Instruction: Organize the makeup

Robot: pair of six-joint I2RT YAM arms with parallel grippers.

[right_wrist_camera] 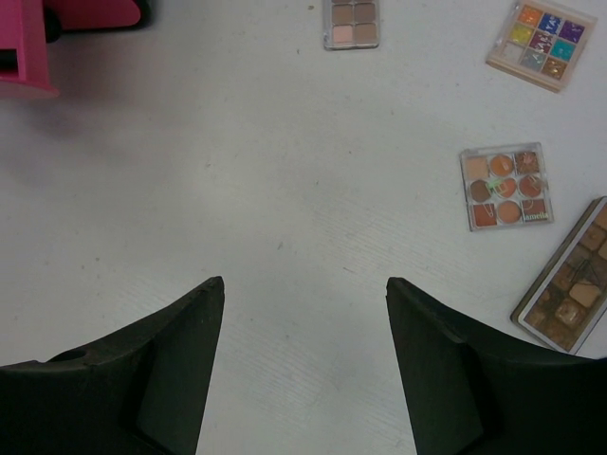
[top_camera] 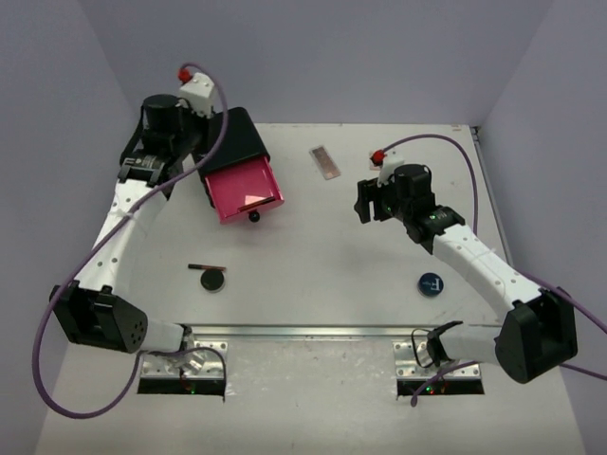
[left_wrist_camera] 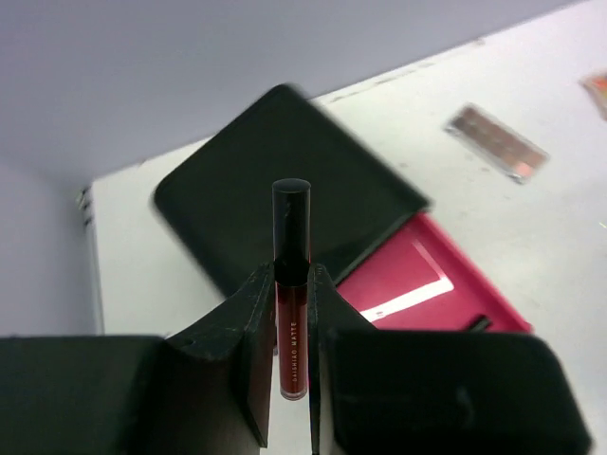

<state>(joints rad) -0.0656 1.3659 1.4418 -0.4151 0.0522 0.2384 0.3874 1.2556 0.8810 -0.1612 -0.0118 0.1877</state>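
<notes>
My left gripper (left_wrist_camera: 292, 273) is shut on a thin red lip stick (left_wrist_camera: 292, 332) with a black cap, held upright over the black chest (left_wrist_camera: 275, 180), beside its open pink drawer (left_wrist_camera: 427, 284). In the top view the left gripper (top_camera: 201, 159) is at the chest's left side. My right gripper (right_wrist_camera: 303, 280) is open and empty above bare table, at mid right in the top view (top_camera: 365, 201). Near it lie a tan palette (right_wrist_camera: 351, 24), a multicolour palette (right_wrist_camera: 542, 43), an orange-toned palette (right_wrist_camera: 507, 187) and a long brown palette (right_wrist_camera: 569, 289).
A round dark compact (top_camera: 212, 281) with a thin dark stick (top_camera: 207, 267) beside it lies at front left. A blue round compact (top_camera: 432, 283) lies at front right. A long palette (top_camera: 324, 161) lies at the back centre. The pink drawer (top_camera: 248, 194) juts towards the middle.
</notes>
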